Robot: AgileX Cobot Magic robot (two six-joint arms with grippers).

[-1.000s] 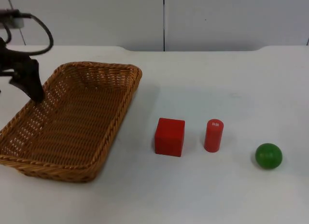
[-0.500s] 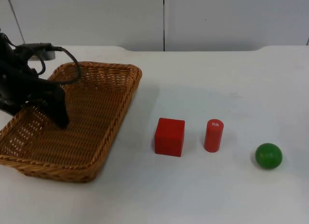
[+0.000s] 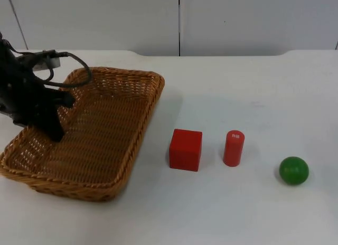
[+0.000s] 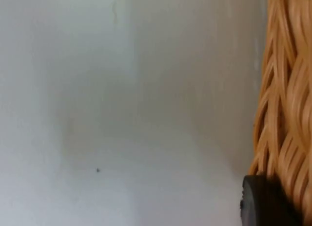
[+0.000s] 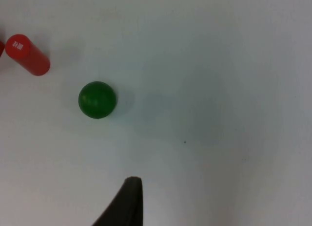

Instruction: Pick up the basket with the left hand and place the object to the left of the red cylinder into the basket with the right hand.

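Left gripper (image 3: 53, 130): at the basket's (image 3: 113, 187) left wall, about 9 o'clock on the rim; one finger is inside, dark against the weave. The jaws are pinched on the wall.
Basket: on the table (image 3: 253, 86) at the far left, one long side toward the cube (image 3: 185, 149).
Cube: the task's thing, standing at 9 o'clock of the cylinder (image 3: 233, 148), near it but apart, untouched.
Ball (image 3: 293, 170): at 4 o'clock of the cylinder, well apart; not ours to take.
Right gripper (image 5: 127, 202): waits above the table, over bare surface near the ball (image 5: 97, 99); we cannot tell its jaw state.
Doing it well: we would want the wall seated deep between the fingers before lifting, and the lift level, so the basket does not swing or slip.
Views: the left wrist view gives the weave (image 4: 282, 104) right against a fingertip (image 4: 261, 201), a closeness the top view hides behind the arm. The right wrist view has the cylinder (image 5: 28, 55) and ball.
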